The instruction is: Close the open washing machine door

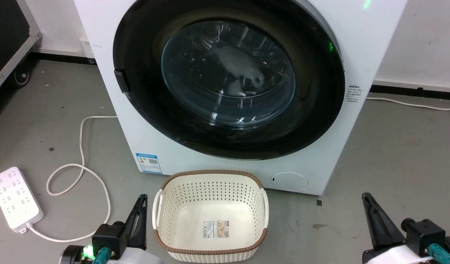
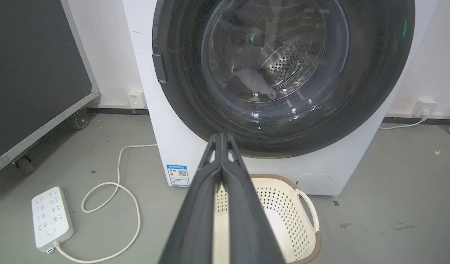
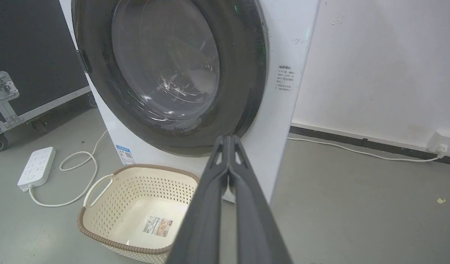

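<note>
The white washing machine [image 1: 225,167] stands straight ahead on the floor. Its door [image 1: 228,73], with a wide glossy black rim and a bulging glass window, lies flat against the front; the latch side is at the left. Through the glass of the door [image 2: 280,66] I see the steel drum and something pale inside. The door [image 3: 166,66] looks flush from the right too. My left gripper [image 1: 141,201] is low at the lower left, shut and empty, well short of the washer. My right gripper [image 1: 366,198] is at the lower right, also shut and empty. Fingertips meet on both the left gripper [image 2: 221,136] and the right gripper [image 3: 228,138].
A cream perforated basket [image 1: 210,173] with a brown rim sits on the floor just before the washer, between my grippers. A white power strip [image 1: 14,198] and its looping cable [image 1: 82,146] lie at the left. A black wheeled case [image 1: 8,44] stands far left.
</note>
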Controlling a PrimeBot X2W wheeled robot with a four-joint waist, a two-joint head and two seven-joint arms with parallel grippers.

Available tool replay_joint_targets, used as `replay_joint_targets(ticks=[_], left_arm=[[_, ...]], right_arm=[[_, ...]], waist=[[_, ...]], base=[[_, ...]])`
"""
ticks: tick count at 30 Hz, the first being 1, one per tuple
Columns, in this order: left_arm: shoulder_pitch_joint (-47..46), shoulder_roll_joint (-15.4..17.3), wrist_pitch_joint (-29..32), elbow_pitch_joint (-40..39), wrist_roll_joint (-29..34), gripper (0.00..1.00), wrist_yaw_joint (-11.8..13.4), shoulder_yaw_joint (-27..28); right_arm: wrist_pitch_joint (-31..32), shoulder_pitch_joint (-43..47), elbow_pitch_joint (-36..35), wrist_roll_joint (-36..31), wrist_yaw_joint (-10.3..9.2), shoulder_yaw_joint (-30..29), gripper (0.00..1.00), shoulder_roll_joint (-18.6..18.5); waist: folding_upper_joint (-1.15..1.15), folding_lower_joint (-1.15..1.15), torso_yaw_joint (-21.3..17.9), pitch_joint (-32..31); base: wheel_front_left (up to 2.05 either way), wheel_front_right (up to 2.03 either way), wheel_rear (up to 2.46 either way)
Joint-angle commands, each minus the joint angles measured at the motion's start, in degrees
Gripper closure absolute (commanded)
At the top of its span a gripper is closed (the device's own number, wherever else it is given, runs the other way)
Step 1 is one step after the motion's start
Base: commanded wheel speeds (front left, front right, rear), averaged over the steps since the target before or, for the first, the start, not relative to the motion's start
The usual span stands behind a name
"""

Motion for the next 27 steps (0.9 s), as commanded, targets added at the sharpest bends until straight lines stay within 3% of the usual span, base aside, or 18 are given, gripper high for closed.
replay_joint_targets(ticks=[1, 27], left_arm=[[-0.70, -0.27, 0.40, -0.38, 0.46, 1.00, 0.16, 0.30], [-1.28, -0.66, 3.44, -1.77, 1.76, 1.00, 0.52, 1.55]], right_arm=[[0.42, -0.83, -0.45, -0.18, -0.02, 0.20, 1.00, 0.11], [3.36, -1.75, -1.45, -0.86, -0.03, 1.32, 1.00, 0.16]], waist=[[0.00, 0.00, 0.01, 0.02], [0.00, 0.00, 0.19, 0.38]], base=[[0.00, 0.00, 0.00], [0.00, 0.00, 0.00]])
